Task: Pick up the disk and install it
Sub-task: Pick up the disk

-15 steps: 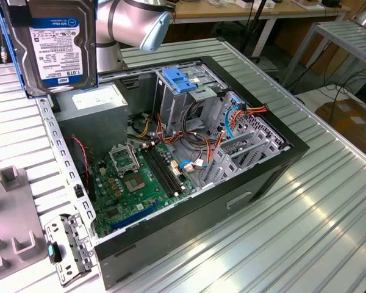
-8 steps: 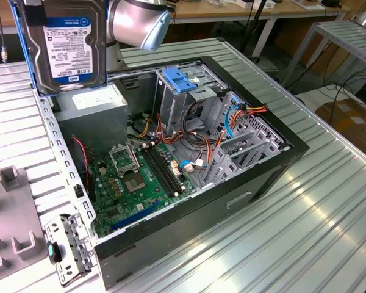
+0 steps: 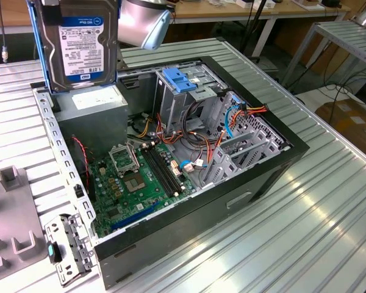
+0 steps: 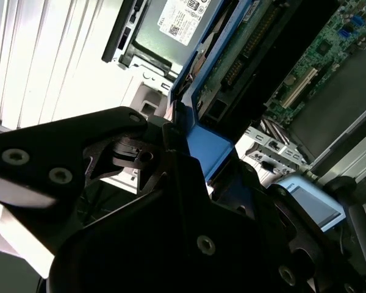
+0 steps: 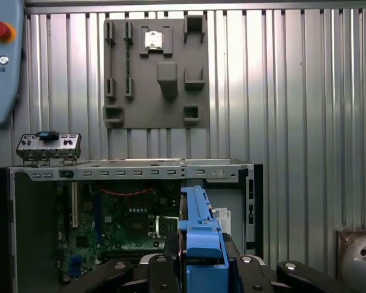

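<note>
Item: disk point(image 3: 79, 46). I am holding it aloft over the far corner of the open computer case point(image 3: 259, 183), above the power supply point(image 3: 96, 102) and touching nothing inside.

Grip: in the first wrist view the gripper point(image 5: 201, 259) is pinching it, the jaws pressing on either side of the blue end tab point(image 5: 202, 235). I judge this hold is leaving the rails and body free to slide into a bay.

Orientation: it is standing on edge, long axis roughly upright. The label face is turning toward the exterior camera, and the circuit-board side is showing in the second wrist view. Blue rails are running up both long sides.

Surroundings:
- A light-blue latch plate point(image 3: 182, 80) is sitting on the drive cage, just to the exterior view's right of the disk.
- The motherboard point(image 3: 140, 183) is lying on the case floor below.
- A loose metal bracket point(image 3: 67, 247) is leaning at the case's near corner.
- A grey fixture plate point(image 5: 157, 73) is resting on the ribbed bench point(image 3: 317, 232).
</note>
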Tool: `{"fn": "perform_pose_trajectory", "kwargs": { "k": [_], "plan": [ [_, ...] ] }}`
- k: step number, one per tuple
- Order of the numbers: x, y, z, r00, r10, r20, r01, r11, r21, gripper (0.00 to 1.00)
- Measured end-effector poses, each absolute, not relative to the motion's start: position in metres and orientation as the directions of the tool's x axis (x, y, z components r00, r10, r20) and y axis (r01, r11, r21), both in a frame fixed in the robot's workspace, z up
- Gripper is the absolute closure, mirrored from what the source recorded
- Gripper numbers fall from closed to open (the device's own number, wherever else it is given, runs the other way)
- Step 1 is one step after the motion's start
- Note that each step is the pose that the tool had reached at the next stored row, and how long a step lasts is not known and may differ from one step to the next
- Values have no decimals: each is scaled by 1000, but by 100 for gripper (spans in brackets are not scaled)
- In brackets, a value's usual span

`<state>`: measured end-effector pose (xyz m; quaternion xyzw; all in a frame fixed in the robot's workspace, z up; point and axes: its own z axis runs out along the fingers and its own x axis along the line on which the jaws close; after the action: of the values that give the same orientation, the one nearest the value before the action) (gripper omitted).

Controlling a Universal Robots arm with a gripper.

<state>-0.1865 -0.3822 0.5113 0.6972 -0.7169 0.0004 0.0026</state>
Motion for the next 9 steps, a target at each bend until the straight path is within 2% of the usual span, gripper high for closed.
{"fn": "perform_pose_trajectory", "kwargs": {
  "k": [9],
  "plan": [
    [-170, -383, 511, -28, -1000, 4, -1000, 28, 0, 63]
  ]
}}
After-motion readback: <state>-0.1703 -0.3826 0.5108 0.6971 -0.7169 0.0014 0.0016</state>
